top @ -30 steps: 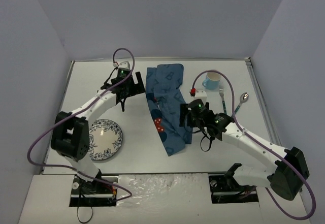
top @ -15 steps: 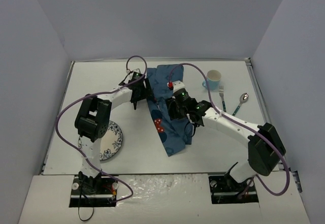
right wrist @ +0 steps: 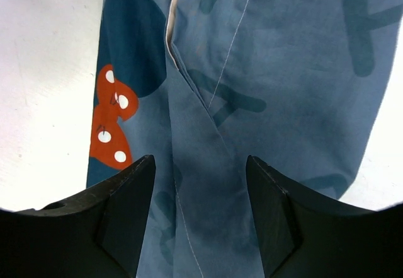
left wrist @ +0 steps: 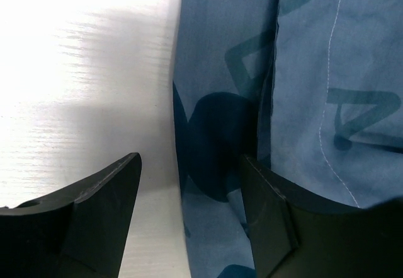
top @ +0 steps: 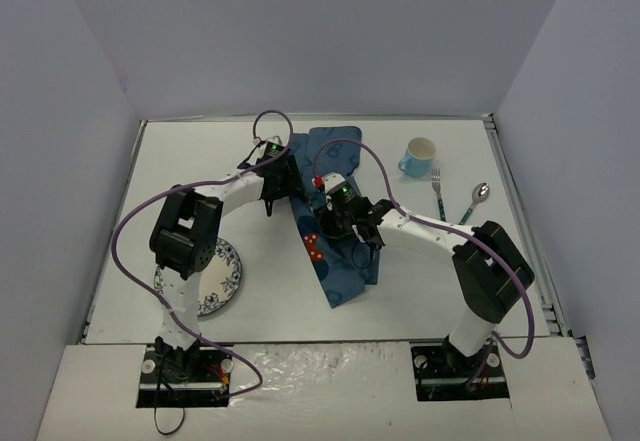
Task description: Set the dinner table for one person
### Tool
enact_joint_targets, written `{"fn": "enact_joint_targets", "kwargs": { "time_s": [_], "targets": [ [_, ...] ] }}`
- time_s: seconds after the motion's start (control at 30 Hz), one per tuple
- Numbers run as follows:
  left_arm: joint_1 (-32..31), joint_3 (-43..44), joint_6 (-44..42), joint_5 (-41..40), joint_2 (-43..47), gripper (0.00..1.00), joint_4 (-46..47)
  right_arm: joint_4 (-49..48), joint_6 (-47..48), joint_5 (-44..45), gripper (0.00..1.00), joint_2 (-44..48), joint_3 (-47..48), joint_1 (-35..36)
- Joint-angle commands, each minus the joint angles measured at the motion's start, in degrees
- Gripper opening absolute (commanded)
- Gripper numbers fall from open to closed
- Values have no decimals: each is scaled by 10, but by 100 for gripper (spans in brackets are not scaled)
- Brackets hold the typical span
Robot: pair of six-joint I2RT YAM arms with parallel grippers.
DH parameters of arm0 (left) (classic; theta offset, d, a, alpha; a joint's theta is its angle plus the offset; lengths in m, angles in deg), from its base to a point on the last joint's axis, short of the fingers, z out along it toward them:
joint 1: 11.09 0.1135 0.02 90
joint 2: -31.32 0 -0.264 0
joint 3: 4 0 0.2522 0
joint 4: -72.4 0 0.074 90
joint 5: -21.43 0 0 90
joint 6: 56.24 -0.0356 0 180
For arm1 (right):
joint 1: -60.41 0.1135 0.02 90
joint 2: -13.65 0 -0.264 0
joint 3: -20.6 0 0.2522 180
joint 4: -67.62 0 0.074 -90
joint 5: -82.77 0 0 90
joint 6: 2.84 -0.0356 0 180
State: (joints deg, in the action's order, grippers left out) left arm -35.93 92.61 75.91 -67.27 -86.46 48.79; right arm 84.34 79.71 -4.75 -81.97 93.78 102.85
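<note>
The white dinner table (top: 200, 161) holds a crumpled blue lettered cloth mat (top: 335, 261) in the middle, also in the left wrist view (left wrist: 327, 70) and the right wrist view (right wrist: 283, 70). My left gripper (top: 280, 176) is open at the mat's upper left edge, its jaws astride that edge (left wrist: 189, 183). My right gripper (top: 340, 219) is open just above the mat's middle fold (right wrist: 198, 164), beside a red dotted patch (right wrist: 110, 127). A blue-patterned plate (top: 222, 276) lies front left. A blue mug (top: 420, 154), a fork (top: 438, 191) and a spoon (top: 474, 201) lie back right.
Grey walls enclose the table at the back and both sides. Purple cables loop over both arms. The arm bases stand at the near edge.
My right gripper has moved left and down over the mat's middle. My left gripper has moved right from the bare table to the mat's upper left edge.
</note>
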Motion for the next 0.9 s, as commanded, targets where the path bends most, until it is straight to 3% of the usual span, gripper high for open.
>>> {"fn": "enact_joint_targets", "kwargs": {
  "time_s": [0.0,0.17,0.27,0.5,0.57,0.87],
  "targets": [
    [-8,-3,1,1,7,54,20,-44,16,-9,59,-21,9,2],
    [-10,-5,-3,1,3,45,25,-53,18,-9,58,-37,3,1],
    [-12,-5,-6,1,-1,36,25,-59,18,-8,52,-40,1,-1],
    [-13,-5,-18,-7,-6,0,24,-63,13,-5,10,-26,0,-9],
    [-13,4,-29,-7,-7,0,16,-62,10,-2,0,-13,-1,-13],
    [6,49,-137,-90,31,0,-52,-12,-88,65,0,166,-63,-96]
  ]
}}
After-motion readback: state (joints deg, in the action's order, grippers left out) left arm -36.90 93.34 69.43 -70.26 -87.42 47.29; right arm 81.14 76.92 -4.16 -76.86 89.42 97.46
